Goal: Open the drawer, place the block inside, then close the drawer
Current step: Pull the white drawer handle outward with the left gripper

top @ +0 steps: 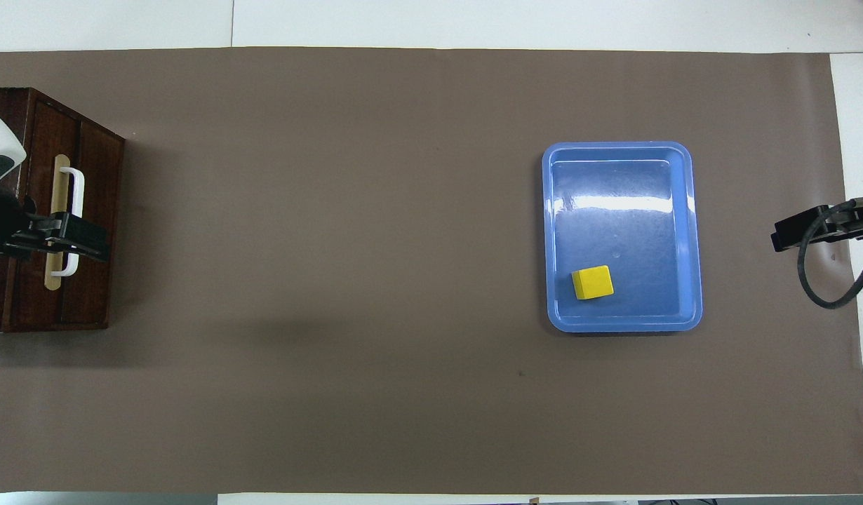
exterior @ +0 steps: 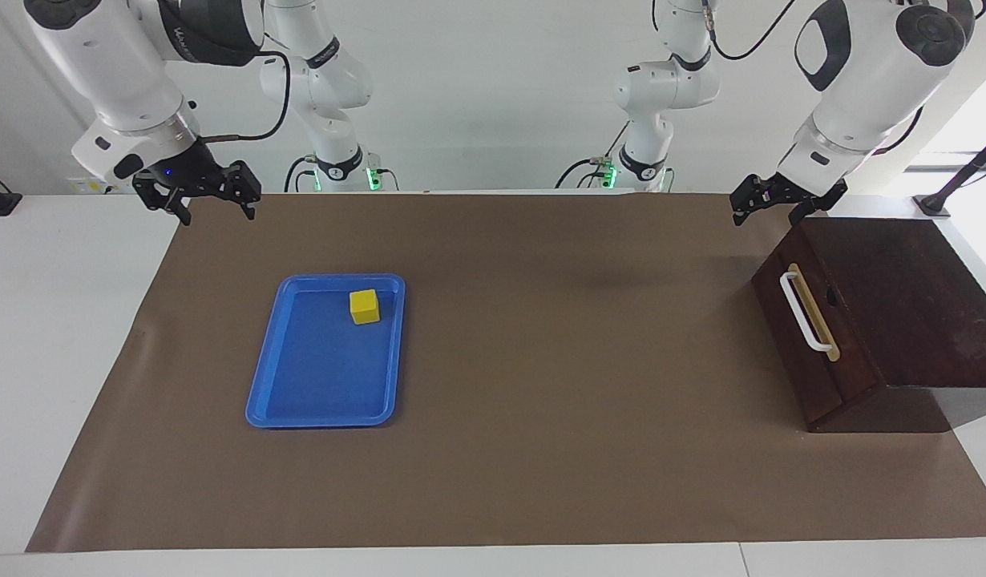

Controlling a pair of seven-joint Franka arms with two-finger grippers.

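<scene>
On the brown mat [exterior: 541, 361] covering the table, the blue tray [exterior: 317, 393] serves as the reference. The block [exterior: 365, 306] lies inside the tray, at the tray end nearer to the robots and toward the side facing the drawer. The mat between the tray and the drawer is bare.

The drawer [exterior: 806, 336] sits well apart from the tray, at the left arm's end of the table, in a dark wooden box [exterior: 902, 296]. The drawer front is flush with the box, shut, with its white handle [exterior: 806, 312] turned toward the tray.

The right gripper [exterior: 214, 210] hangs above the mat edge, beside the tray, toward the right arm's end of the table. Its fingers are spread wide and hold nothing.

The left gripper [exterior: 769, 215] hangs above the drawer front, over the handle in the overhead view. Its fingers are apart and hold nothing.

Lettering on the right arm's dark joint band is only partly visible and not readable.
</scene>
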